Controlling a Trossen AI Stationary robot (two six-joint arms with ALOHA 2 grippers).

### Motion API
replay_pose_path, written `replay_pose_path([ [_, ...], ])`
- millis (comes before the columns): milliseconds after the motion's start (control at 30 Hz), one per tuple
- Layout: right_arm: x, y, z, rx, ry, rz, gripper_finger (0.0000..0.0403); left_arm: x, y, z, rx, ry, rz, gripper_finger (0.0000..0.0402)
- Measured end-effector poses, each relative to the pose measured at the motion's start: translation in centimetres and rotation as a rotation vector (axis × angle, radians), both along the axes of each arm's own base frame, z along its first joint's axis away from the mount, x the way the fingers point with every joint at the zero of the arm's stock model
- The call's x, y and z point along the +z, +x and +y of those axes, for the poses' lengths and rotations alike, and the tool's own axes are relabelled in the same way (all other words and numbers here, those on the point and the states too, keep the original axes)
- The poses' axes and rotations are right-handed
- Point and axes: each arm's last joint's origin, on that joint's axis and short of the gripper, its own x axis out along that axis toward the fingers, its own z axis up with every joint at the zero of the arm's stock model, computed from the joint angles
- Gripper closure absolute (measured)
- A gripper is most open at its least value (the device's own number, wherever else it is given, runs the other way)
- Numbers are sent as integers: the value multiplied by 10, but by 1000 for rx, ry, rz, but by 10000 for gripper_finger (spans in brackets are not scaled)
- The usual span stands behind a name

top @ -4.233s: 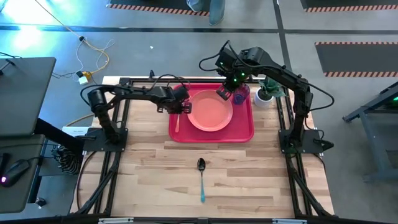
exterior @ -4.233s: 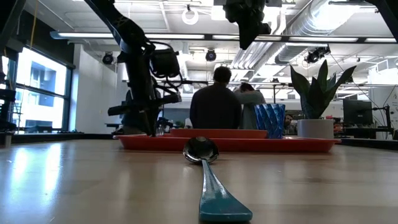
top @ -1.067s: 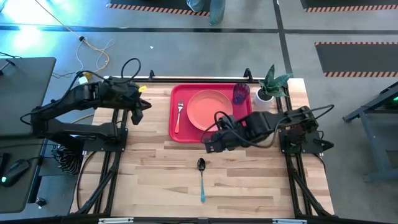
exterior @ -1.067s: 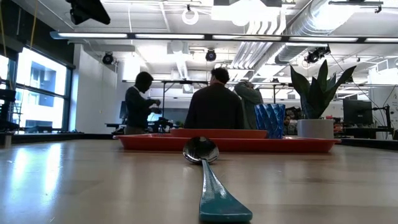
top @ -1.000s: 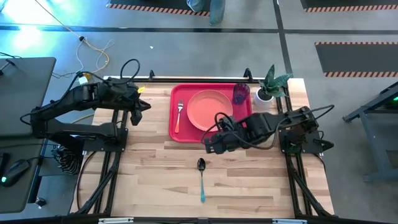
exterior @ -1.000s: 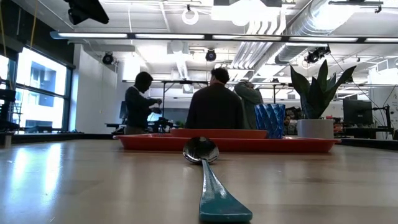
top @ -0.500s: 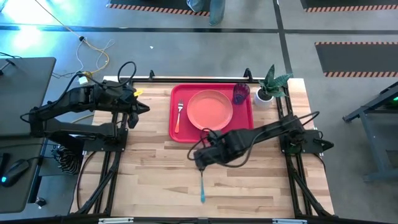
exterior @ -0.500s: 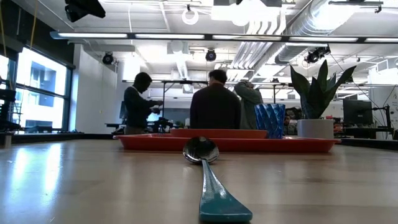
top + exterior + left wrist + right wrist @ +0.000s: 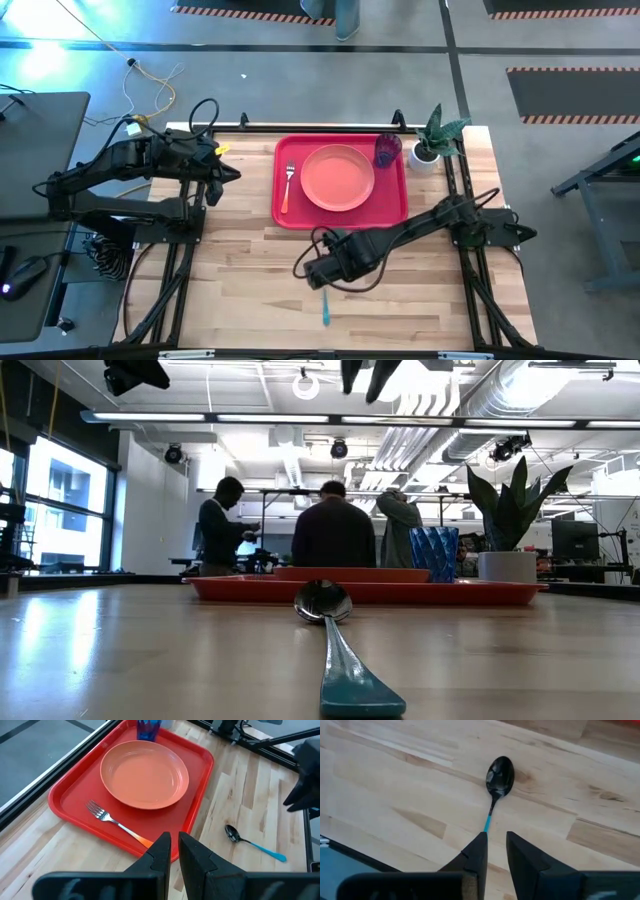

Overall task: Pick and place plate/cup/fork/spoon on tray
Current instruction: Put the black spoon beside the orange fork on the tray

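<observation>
Shift since half a second ago: right gripper (image 9: 318, 272) pushed farther out over the spoon (image 9: 496, 785), now hiding all but the teal handle tip in the high view. Left gripper (image 9: 213, 172) parked as before at the desk's (image 9: 240, 290) left edge, jaws closed to a thin slit, aimed toward the tray (image 9: 391, 210). On the tray, left to right: fork (image 9: 288, 183), plate (image 9: 338, 178), cup (image 9: 387, 150). Right arm stretched low and long from its base across the desk front, jaws slightly parted, hanging above the spoon handle, not touching. Spoon flat on bare wood, well apart from the tray. Only in the low view: people (image 9: 334, 532) in the room behind, and both grippers well above the desk.
</observation>
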Motion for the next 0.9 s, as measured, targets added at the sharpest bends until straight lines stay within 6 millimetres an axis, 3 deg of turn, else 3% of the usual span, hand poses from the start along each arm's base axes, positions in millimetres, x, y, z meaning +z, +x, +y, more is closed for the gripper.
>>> replay_pose_path([
  [300, -31, 16, 8, -14, 7, 34, 278, 0, 0, 0, 0, 0, 0, 377],
  [733, -95, 41, 20, -12, 68, 106, 274, 0, 0, 0, -1, 1, 0, 377],
  [900, -106, 44, 21, -15, 69, 121, 274, 0, 0, 0, -1, 1, 0, 377],
])
